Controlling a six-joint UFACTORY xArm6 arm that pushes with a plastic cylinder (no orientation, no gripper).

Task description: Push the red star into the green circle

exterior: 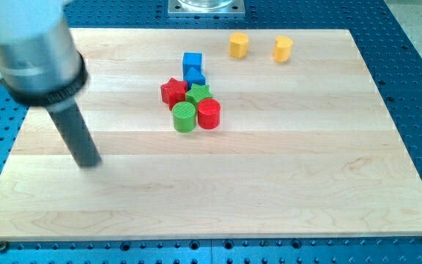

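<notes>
The red star [172, 92] lies near the middle of the wooden board [269, 183], just up and left of the green circle [184, 116], and the two look to be touching. My tip [89, 163] rests on the board well to the view's left of both, apart from every block. The rod rises up and to the left, blurred, into the view's top-left corner.
A green star [199, 93] and a red circle [209, 114] crowd the right side of the cluster. Two blue blocks [193, 67] sit just above it. Two yellow blocks [239, 45] [283, 48] lie near the view's top edge.
</notes>
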